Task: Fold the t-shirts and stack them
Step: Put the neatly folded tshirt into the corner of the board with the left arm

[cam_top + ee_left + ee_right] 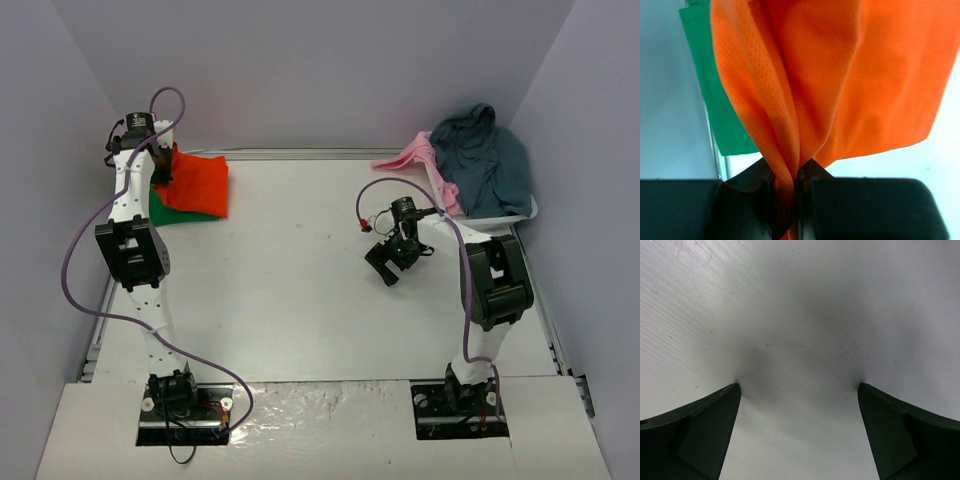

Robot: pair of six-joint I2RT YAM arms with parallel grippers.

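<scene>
White arms (128,195) with black joints (132,255); 2 purple cables (66,265); black left gripper (787,170), right gripper (799,387).

Far-left on table (300,300): upper t-shirt (197,183) over lower t-shirt (170,212).

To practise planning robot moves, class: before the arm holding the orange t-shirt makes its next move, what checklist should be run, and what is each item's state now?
1. Left tool clamped on the orange t-shirt: ok.
2. Orange t-shirt lying flat: not ok, it is bunched into folds at the grip.
3. Green t-shirt lies under the orange one: ok.
4. Green t-shirt neatly folded: cannot tell, mostly covered.
5. Right tool open and holding nothing: ok.
6. Right tool apart from both t-shirts, over bare table: ok.
</scene>
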